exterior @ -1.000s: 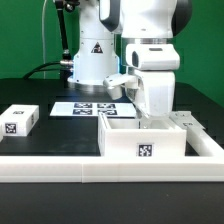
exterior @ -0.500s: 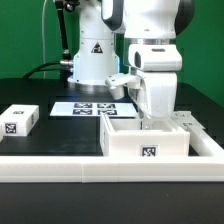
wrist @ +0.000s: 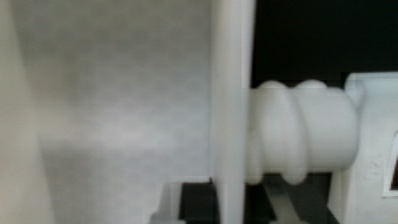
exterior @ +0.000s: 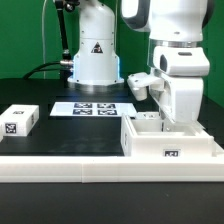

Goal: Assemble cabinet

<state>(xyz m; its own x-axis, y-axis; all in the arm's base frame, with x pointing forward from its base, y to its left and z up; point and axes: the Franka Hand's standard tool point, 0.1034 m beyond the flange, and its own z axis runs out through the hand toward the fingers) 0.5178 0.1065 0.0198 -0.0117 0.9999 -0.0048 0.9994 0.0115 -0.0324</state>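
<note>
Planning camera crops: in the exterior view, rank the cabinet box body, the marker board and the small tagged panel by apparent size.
1. cabinet box body
2. marker board, which lies flat and farther back, so it looks foreshortened
3. small tagged panel

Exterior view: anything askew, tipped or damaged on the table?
Nothing stands out. The cabinet body sits upright and square behind the front rail; the small panel lies flat at the exterior view's left; the marker board lies flat farther back.
</note>
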